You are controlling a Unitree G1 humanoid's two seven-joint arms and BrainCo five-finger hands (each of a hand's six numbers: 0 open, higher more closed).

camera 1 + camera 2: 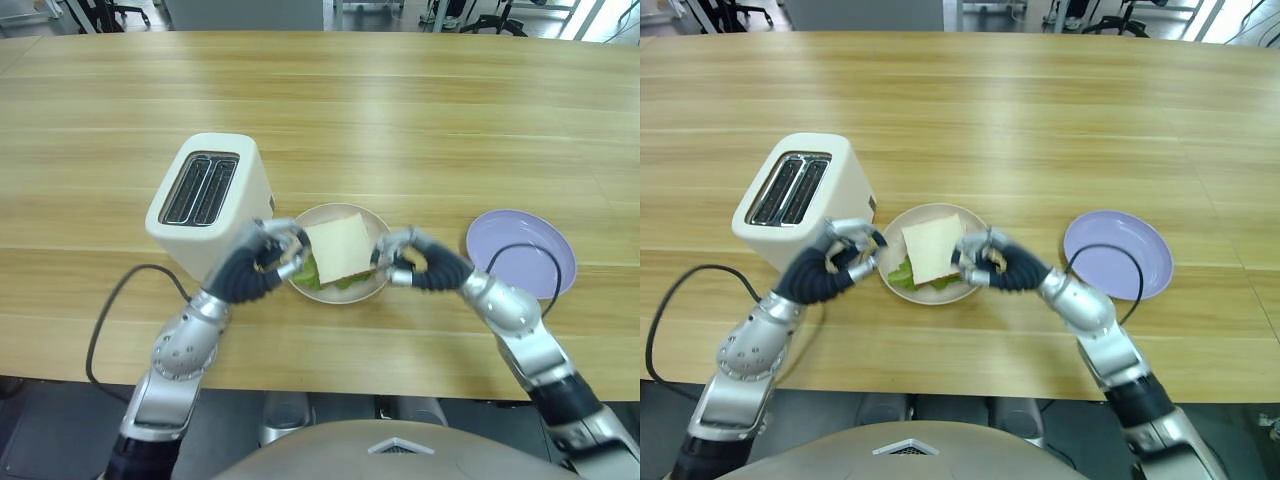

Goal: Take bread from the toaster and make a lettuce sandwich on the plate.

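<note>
My left hand (pixel 278 250) hovers well above the left rim of the beige plate (pixel 345 298), fingers curled in tight with nothing clamped between them. The fingertips are well above the left corner of the bread slice (pixel 342 248) and do not touch it. My right hand (pixel 402 260) mirrors it above the plate's right rim, fingers also curled together and holding nothing, knuckles well above the bread's right edge.

The bread lies flat on top of the green lettuce (pixel 318 276), which peeks out below and to the left of the slice, all of it on the plate below my two hands.

The cream toaster (pixel 195 240) stands upright on the table (pixel 400 120) just left of the plate, right behind my left wrist, its two slots facing up. My left arm's black cable (pixel 105 320) loops out on my left. To the right of my right forearm, near but apart from the beige plate, lies a purple plate (pixel 520 225), with a thin black cable (pixel 520 246) from my right arm arching over it.
</note>
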